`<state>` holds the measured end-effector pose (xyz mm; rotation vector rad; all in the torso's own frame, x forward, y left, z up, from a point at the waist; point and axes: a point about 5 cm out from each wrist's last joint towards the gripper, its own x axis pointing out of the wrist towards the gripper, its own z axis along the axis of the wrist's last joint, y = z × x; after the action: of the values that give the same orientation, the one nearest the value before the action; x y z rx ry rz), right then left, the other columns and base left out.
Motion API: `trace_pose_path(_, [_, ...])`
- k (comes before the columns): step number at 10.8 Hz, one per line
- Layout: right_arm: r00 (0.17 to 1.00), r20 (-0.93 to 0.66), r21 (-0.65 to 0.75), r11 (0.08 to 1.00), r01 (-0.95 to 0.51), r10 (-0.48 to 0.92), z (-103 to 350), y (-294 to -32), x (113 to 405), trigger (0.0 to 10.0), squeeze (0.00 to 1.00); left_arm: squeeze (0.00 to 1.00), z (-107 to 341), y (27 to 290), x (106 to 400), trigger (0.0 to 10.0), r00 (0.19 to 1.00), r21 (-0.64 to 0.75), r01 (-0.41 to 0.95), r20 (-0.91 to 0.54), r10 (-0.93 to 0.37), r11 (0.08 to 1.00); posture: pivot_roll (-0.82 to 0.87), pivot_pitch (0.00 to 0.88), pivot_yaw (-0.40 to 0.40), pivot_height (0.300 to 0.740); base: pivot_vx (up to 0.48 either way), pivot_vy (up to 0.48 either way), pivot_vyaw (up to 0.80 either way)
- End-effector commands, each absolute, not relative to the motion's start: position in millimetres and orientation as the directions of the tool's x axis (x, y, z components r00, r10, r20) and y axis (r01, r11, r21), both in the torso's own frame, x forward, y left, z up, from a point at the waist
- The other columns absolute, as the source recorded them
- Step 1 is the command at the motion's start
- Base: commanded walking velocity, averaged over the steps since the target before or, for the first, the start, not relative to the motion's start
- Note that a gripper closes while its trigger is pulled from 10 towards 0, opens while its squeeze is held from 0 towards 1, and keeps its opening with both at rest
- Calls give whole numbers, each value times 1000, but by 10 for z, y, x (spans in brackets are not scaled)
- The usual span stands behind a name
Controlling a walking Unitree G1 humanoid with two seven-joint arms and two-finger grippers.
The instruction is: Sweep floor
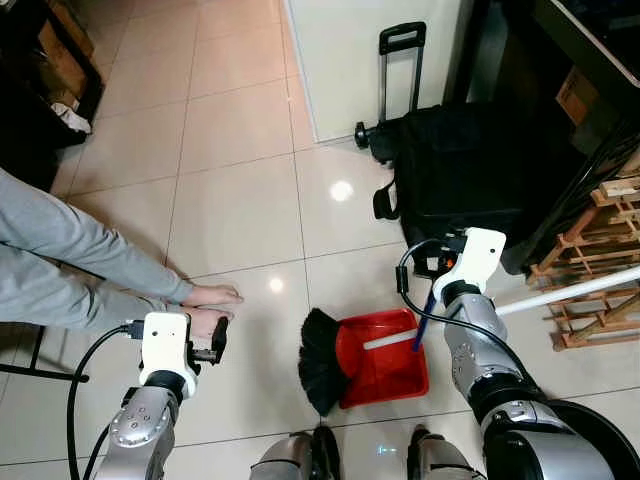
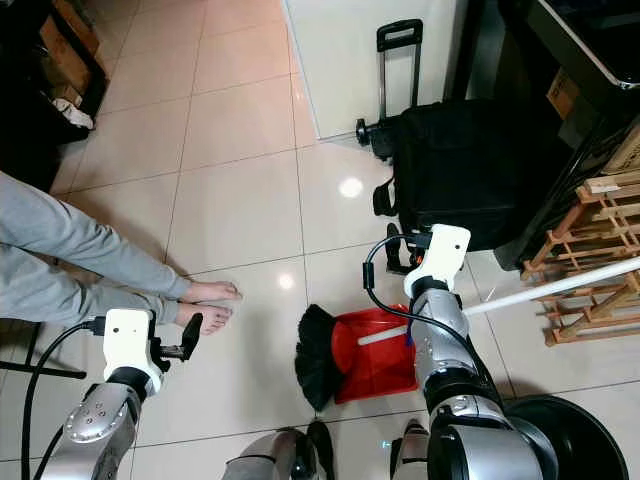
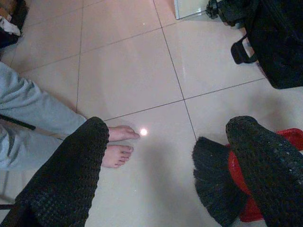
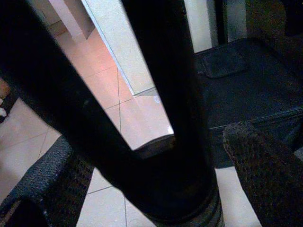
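Note:
A red dustpan (image 1: 388,368) lies on the tiled floor between my feet and the black suitcase. A black broom brush (image 1: 322,360) rests against its left edge, and the broom's white handle (image 1: 570,292) runs off to the right. My right gripper (image 1: 434,270) is above the pan, shut on the dustpan's blue upright handle (image 1: 424,322), which looks dark and forked between the fingers (image 4: 47,189) in the right wrist view. My left gripper (image 1: 216,342) hangs open and holds nothing, low at the left, just in front of a person's bare feet (image 1: 212,296).
A person in grey trousers (image 1: 60,250) sits at the left with legs stretched across the floor. A black wheeled suitcase (image 1: 470,170) stands behind the dustpan. A wooden rack (image 1: 600,250) is at the right, and dark furniture (image 1: 40,70) at the far left. Open tiles (image 1: 240,150) lie ahead.

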<state>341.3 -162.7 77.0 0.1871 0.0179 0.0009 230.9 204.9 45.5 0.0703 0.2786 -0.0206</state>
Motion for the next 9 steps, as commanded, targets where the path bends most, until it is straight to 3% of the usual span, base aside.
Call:
trace_pose_path(1, [999,-31,198,980,-6,13,728,-1578,3396,10000,1000,0,413,2119,2257,10000,953,78,13,-303,11,997,8,241,215,740,0,0,0])
trace_pose_path(5, [999,-31,199,980,-12,18,727,-1577,3399,10000,1000,0,410,2114,2261,10000,953,78,14,-303,10,997,9,239,215,740,0,0,0])
trace_pose_path(6, [999,-36,204,979,-12,19,720,-1571,3397,10000,0,0,410,2115,2261,10000,953,77,15,-303,9,997,9,237,215,740,0,0,0])
trace_pose_path(7, [999,-44,203,979,-8,17,699,-1576,3387,3333,0,0,410,2114,2259,10000,953,76,16,-303,8,997,9,236,214,740,0,0,0])
trace_pose_path(8, [999,-50,201,980,-2,12,687,-1593,3382,0,0,0,410,2112,2257,10000,953,76,17,-303,7,997,10,235,214,740,0,0,0])
trace_pose_path(9, [999,-51,201,980,0,11,685,-1598,3381,0,0,0,410,2113,2256,10000,953,76,17,-303,7,997,10,235,214,740,0,0,0])
